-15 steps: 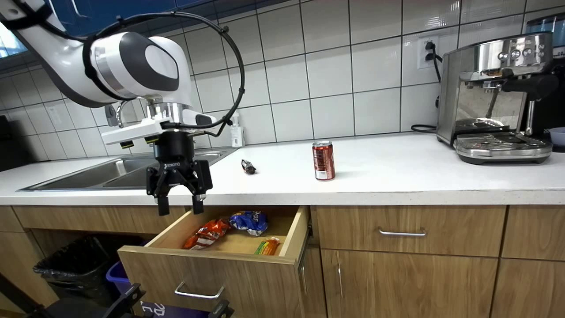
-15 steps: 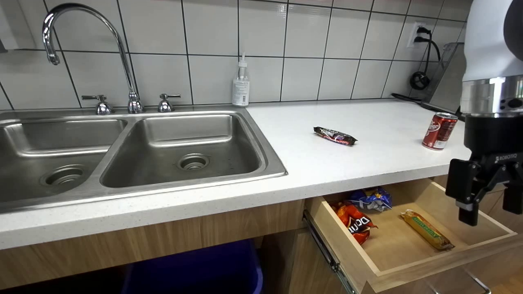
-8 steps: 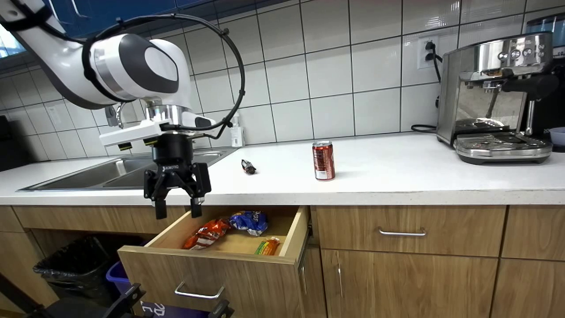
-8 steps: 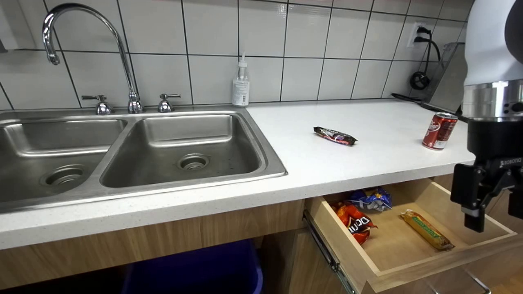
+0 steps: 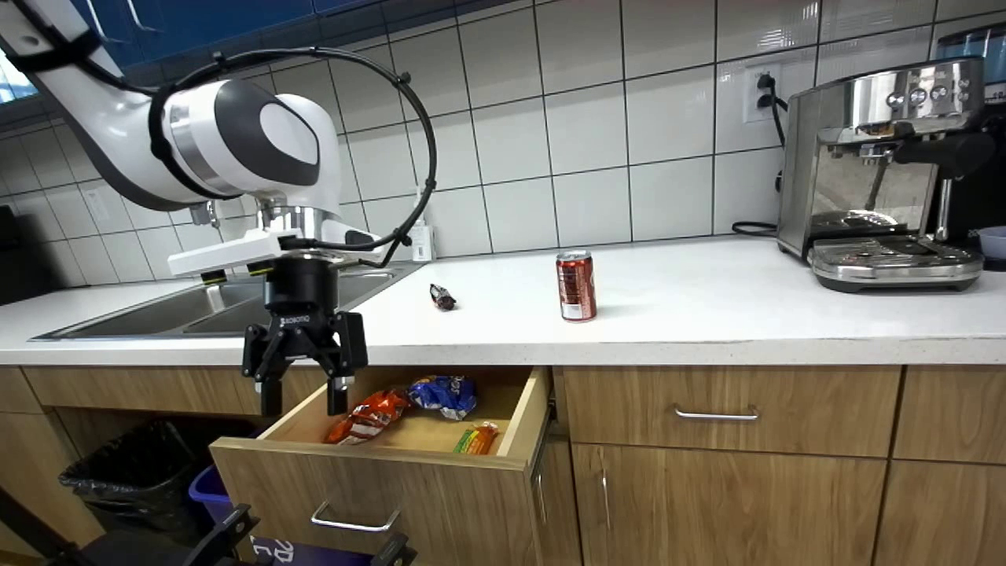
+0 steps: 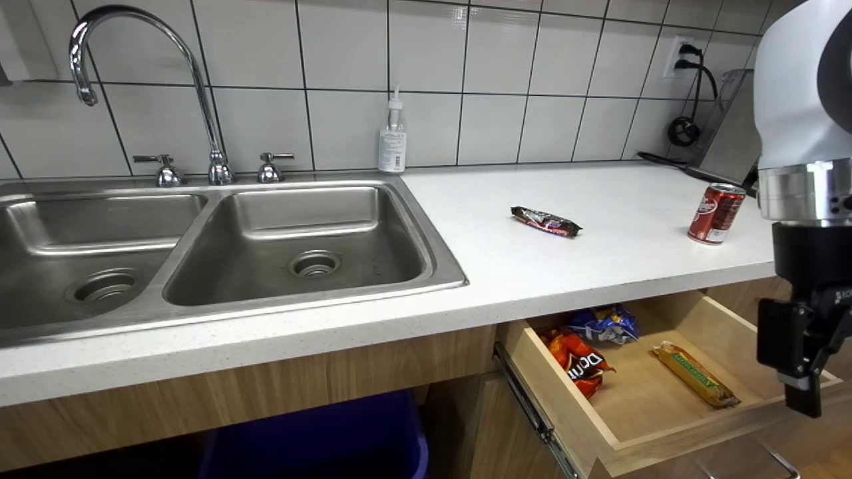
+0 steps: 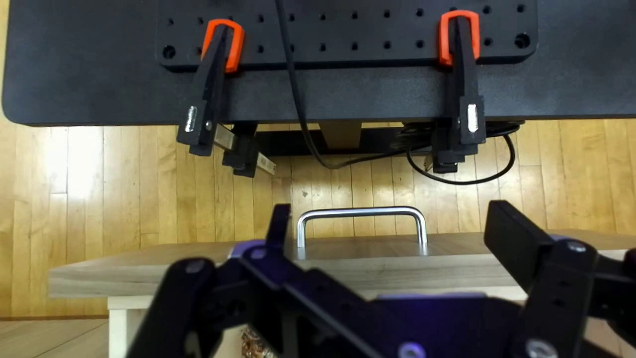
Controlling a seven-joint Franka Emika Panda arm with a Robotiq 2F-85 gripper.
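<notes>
Brown wood-grained drawer (image 5: 440,491) — pale inside, silver bar handle (image 7: 361,212) — standing open, black gripper (image 5: 304,399) above, jaws parted

The open drawer (image 6: 642,392) carries a red bag (image 6: 578,362), a blue bag (image 6: 607,324) and a yellow-orange packet (image 6: 695,374).
</notes>
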